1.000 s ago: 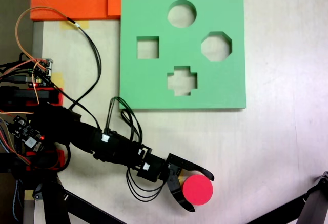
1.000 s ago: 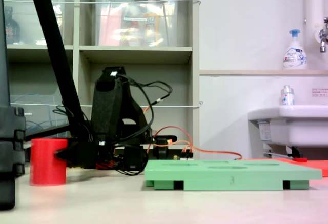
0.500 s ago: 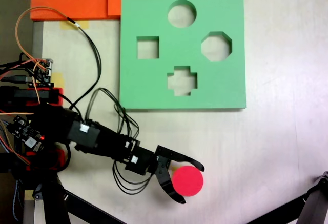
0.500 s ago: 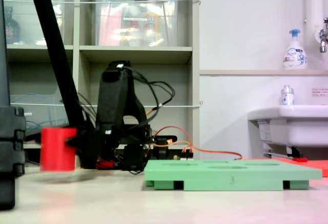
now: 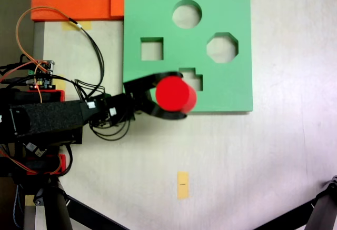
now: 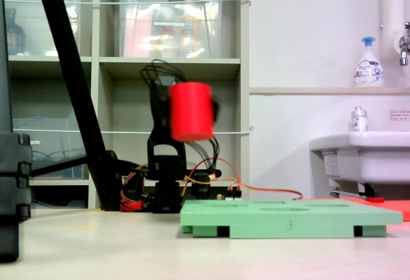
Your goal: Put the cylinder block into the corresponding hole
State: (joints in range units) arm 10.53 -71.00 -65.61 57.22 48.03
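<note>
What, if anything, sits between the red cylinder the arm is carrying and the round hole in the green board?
Nothing visible does. The gripper holds the cylinder block well above the green foam board, and the round hole lies open.

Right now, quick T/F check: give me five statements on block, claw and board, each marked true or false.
1. The cylinder block rests on the table. False: the side-on fixed view shows it held high above the green board.
2. The claw is closed around the block. True: its dark jaws wrap both sides of the block from above.
3. The round hole is already filled. False: it is empty.
4. From above, the block overlaps the cross-shaped cutout. True: it covers that cutout's left part.
5. A yellow tape strip lies on the table below the board in the top-down fixed view. True.
</note>
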